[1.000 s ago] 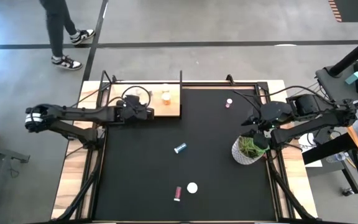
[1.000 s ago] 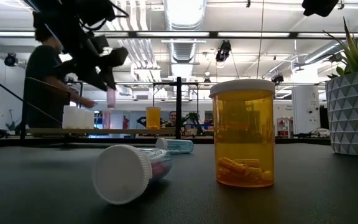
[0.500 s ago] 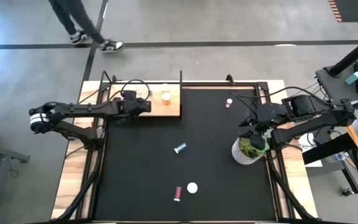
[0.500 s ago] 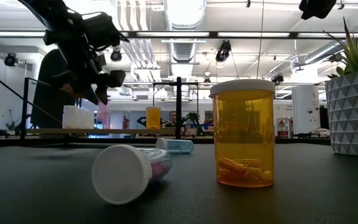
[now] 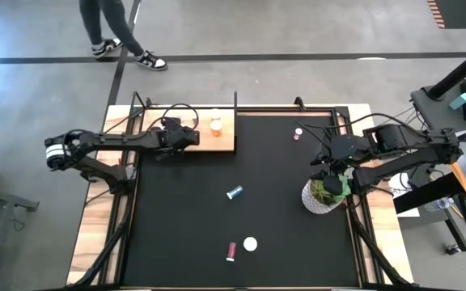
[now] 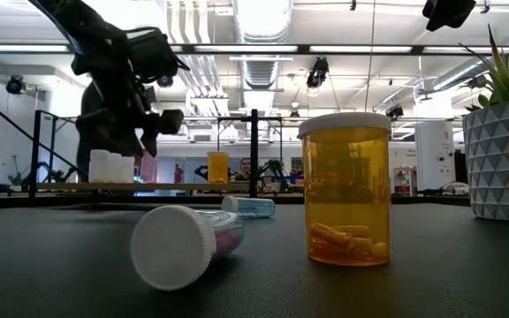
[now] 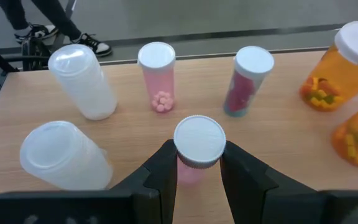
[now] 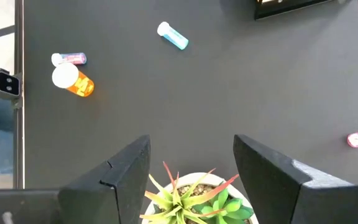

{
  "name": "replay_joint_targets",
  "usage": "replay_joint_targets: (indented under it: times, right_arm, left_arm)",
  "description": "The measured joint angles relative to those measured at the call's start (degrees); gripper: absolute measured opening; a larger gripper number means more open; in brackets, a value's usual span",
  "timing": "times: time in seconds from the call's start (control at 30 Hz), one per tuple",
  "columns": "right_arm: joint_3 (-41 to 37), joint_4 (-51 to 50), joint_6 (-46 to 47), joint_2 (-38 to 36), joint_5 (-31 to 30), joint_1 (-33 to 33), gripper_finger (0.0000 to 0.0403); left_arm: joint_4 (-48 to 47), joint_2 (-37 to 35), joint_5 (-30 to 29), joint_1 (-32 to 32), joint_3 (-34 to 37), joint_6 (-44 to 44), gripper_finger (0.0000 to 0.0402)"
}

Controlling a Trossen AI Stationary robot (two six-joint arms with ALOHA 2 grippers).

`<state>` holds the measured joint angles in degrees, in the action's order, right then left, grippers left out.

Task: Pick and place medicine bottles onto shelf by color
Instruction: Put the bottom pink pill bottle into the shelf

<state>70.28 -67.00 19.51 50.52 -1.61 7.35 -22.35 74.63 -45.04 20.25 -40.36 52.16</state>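
Observation:
My left gripper (image 7: pixel 197 155) is over the light-wood shelf (image 5: pixel 217 144) at the table's far left, shut on a pink bottle (image 7: pixel 197 142) with a white cap. Two white bottles (image 7: pixel 82 81), two pink ones (image 7: pixel 157 78) and two orange ones (image 7: pixel 347 62) stand on the shelf around it. On the black mat a blue bottle (image 5: pixel 234 192) and a pink bottle (image 5: pixel 230 251) lie on their sides. An orange bottle (image 5: pixel 250 243) stands upright, and a pink one (image 5: pixel 298 133) is at the far right. My right gripper (image 8: pixel 191 168) is open and empty above the plant pot (image 5: pixel 324 194). My left gripper pinches the pink bottle between its two fingers (image 7: pixel 163 171), at the sides just under the white cap (image 7: pixel 199 138). The fingers come from above, slanting toward the far edge. The bottle stands about upright among the shelf's bottles; whether its base rests on the board is hidden.
The white pot with the green plant (image 6: pixel 502 150) stands at the mat's right edge, right under my right gripper. A person's legs (image 5: pixel 108 28) show on the floor beyond the table's far edge. The blue bottle lies near the mat's middle (image 5: pixel 281 218).
My left gripper has carried the pink bottle toward the table's far edge and down, in over the shelf among the standing bottles, and stays shut on it. The person beyond the far edge has walked on to the right.

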Motion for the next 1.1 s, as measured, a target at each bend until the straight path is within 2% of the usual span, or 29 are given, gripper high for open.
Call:
replay_joint_targets:
  times: [0.97, 1.1]
  right_arm:
    - [0.02, 0.0, 0.0, 2.46, 0.0, 0.0, 0.0219]
    - [0.02, -1.36, 0.0, 2.48, 0.02, 0.0, 0.0219]
  left_arm:
    - [0.86, -1.7, 3.27, 0.0, -0.59, -0.04, 0.0089]
    - [0.84, -1.7, 3.39, 0.0, -0.59, -2.85, 0.0089]
